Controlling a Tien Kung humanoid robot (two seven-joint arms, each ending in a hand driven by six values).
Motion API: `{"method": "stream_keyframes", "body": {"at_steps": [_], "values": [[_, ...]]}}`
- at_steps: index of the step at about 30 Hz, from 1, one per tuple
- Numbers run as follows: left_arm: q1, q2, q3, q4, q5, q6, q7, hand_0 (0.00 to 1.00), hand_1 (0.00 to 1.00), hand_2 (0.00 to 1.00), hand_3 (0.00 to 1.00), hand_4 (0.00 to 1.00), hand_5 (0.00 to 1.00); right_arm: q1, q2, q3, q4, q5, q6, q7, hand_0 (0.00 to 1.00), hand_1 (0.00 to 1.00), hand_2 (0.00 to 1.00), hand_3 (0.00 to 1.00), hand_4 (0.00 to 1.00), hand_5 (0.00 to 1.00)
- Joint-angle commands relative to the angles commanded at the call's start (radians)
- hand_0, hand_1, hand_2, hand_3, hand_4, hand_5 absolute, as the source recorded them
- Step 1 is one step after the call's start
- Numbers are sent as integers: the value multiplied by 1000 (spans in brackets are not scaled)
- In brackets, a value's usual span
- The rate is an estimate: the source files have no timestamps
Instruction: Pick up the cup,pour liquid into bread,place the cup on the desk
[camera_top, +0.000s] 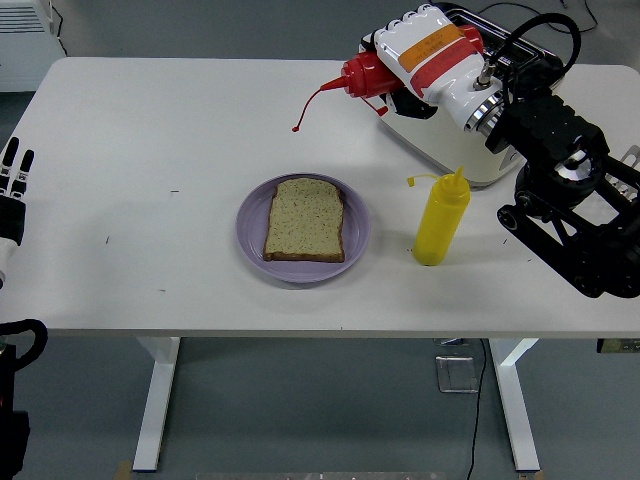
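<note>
Pouring has not begun, as far as I can judge: the red squeeze bottle (375, 72), which stands in for the cup, is already lifted and tipped on its side in the right hand (425, 50), whose white fingers are wrapped around its body, nozzle aimed left but short of the bread (305, 219). That slice lies bare on the purple plate (357, 240), no sauce visible. Squeezing and setting the bottle down remain. A yellow squeeze bottle (441, 218) stands upright beside the plate, before a white toaster (450, 120). The left hand (12, 190) rests at the table edge, fingers loosely extended
</note>
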Motion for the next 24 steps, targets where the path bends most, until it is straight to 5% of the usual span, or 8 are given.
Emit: {"method": "stream_keyframes", "body": {"at_steps": [7, 12, 18, 24], "values": [[0, 1, -5, 0, 0, 1, 0, 800, 757, 758, 714, 514, 995, 5, -6, 63, 37, 39, -41, -6, 155, 214, 325, 411, 376, 153], [-2, 2, -6, -1, -1, 1, 0, 798, 752, 757, 713, 513, 996, -25, -9, 150, 105, 218, -63, -33, 155, 213, 325, 410, 376, 152], [-3, 2, -8, -1, -2, 1, 0, 797, 751, 756, 712, 512, 996, -105, -34, 307, 239, 477, -6, -28, 155, 215, 325, 411, 389, 144], [-1, 2, -10, -1, -2, 2, 0, 796, 750, 756, 711, 513, 996, -164, -41, 434, 272, 724, 22, -19, 149, 212, 322, 405, 410, 127]]}}
